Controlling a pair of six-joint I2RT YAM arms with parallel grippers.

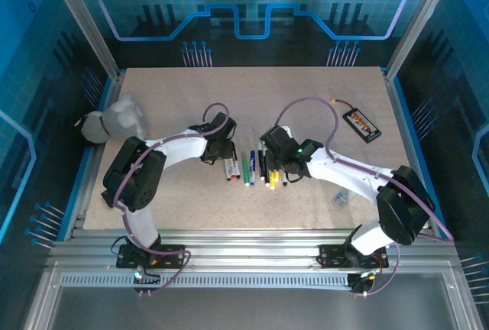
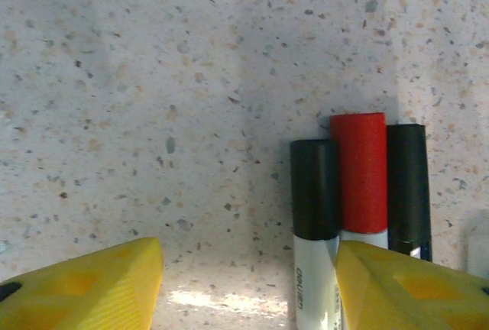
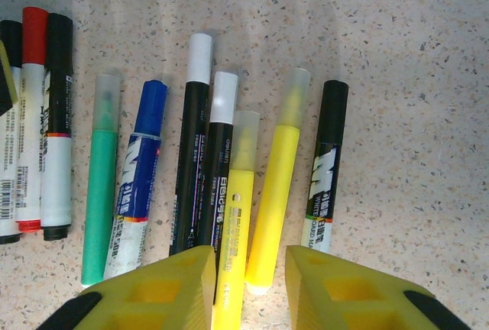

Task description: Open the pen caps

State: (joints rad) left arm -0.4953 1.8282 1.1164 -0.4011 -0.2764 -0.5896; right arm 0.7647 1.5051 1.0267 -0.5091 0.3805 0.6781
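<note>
Your left gripper stands released. Its yellow fingers are wide apart at the bottom of the left wrist view, with bare table and a black-capped white marker between them. The red cap and the black caps flanking it sit right of centre, off your line. Shift right until one cap alone lies between the pads, then close on the cap, not on the white barrel below it.

Your right gripper, at the bottom edge of its view, straddles the yellow pens. Its jaws are partly apart, and they do not pinch the pens but merely bracket them from above. Settle on a single body, low down, away from its frosted cap. Pull straight along the pen, since the neighbours lie close and would likely roll. Every cap looks seated.
</note>
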